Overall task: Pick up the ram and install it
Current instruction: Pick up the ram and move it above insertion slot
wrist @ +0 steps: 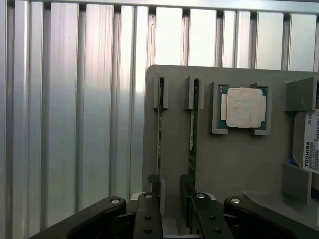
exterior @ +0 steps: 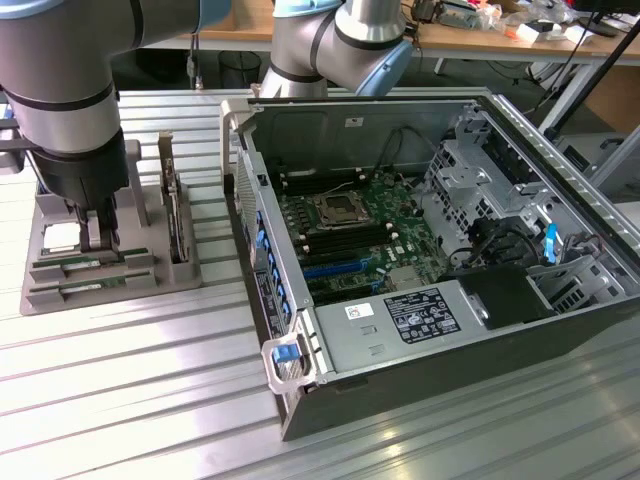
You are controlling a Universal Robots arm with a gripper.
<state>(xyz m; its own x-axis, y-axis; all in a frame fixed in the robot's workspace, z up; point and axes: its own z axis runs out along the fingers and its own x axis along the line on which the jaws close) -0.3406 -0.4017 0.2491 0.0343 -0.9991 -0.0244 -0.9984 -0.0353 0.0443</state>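
Ribbed aluminium table [exterior: 120, 400] carries an open steel case [exterior: 400, 395], its motherboard [exterior: 360, 225] exposed for fitting, and a grey moulded tray [wrist: 234, 164] whose slots keep parts upright for grasping. On the tray are a boxy drive [wrist: 311, 144], a square silver processor [wrist: 244, 107] and two thin green sticks on edge, outer ram [wrist: 159, 124] and inner ram [wrist: 193, 124], neither installed. Gripper [wrist: 171, 186] is part open and empty, low over one end of both; which it targets cannot be told.

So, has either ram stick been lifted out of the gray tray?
No, the first ram stick and the second ram stick both stand on edge in their slots in the gray tray.
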